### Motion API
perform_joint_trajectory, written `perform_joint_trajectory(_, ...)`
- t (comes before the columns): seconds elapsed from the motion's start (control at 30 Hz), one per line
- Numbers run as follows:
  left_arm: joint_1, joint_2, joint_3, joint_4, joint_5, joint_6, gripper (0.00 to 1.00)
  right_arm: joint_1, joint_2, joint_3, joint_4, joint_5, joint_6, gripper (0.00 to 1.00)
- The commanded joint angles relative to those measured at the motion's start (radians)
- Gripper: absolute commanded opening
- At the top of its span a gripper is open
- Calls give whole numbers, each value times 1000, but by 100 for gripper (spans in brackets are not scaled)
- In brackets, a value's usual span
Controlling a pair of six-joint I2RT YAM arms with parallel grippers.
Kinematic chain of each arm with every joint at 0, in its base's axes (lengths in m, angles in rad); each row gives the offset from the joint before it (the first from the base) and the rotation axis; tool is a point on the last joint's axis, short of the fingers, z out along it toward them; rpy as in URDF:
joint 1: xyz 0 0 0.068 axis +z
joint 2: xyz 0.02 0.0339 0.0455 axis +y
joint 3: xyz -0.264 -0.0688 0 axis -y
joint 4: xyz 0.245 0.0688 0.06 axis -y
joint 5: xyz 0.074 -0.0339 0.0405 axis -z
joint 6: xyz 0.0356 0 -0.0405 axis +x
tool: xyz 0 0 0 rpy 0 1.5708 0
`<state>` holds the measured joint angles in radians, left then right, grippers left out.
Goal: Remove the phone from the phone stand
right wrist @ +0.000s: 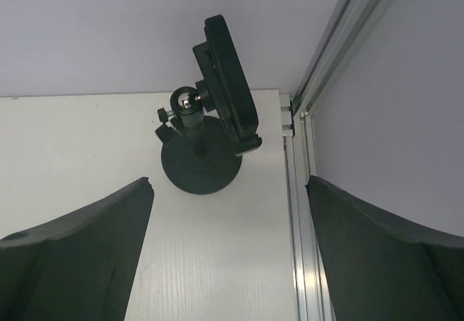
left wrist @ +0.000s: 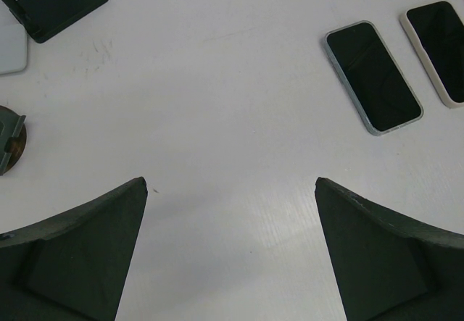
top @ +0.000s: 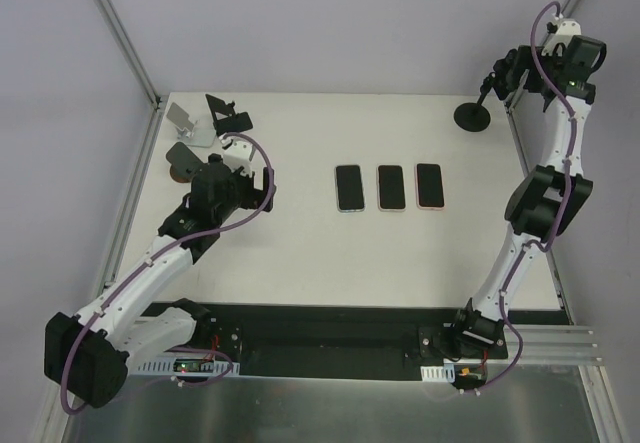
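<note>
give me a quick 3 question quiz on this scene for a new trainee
1. How many phones lie flat on the table?
2. True or false: the left claw is shut on a phone.
3. What does the right claw face? A) a white stand B) a black stand with a round base C) a row of cups

Key: 1) three, side by side. 2) false, it is open and holds nothing. 3) B.
</note>
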<state>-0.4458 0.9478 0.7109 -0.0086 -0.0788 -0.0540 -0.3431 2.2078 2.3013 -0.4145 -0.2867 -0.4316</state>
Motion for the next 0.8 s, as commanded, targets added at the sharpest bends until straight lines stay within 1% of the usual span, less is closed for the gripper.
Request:
perform_joint_trajectory(0.0,-7,61,85,-17,-12,25,99,-8,38,20,218,-68,16,89)
perform_joint_trajectory(0.1,-7,95,124,-36,2,23,99,-8,56,-29,349,-83,53,85)
perform_joint_trajectory(0.27,-7,163,182,-63,13,25,99,-4,122,6,410,-123,106,78)
perform_joint_trajectory(0.3,-7,178,189,-71,16,26,99,-2,138,7,445,-126,117,77)
perform_joint_trajectory(0.4,-7,203,217,-86,20,32,99,1,161,7,486,-141,128,70)
perform_joint_trajectory(0.43,-7,206,223,-90,19,36,99,3,176,6,499,-147,142,65)
perform_joint_trajectory(0.5,-5,216,234,-99,20,42,99,6,188,12,513,-146,148,60)
perform_joint_trajectory(0.53,-7,218,236,-100,20,43,99,7,188,10,517,-146,149,55)
perform_joint_trajectory(0.6,-7,218,240,-102,17,45,99,12,187,-2,540,-149,151,49)
perform_joint_trajectory(0.63,-7,218,240,-106,17,45,99,12,182,-8,548,-150,152,41)
perform_joint_trajectory(0.7,-5,217,239,-106,17,45,99,16,164,-23,557,-155,152,33)
perform_joint_trajectory(0.73,-7,215,236,-108,17,43,99,18,153,-32,562,-155,151,25)
perform_joint_trajectory(0.77,-5,213,233,-108,17,43,99,22,127,-43,568,-155,143,22)
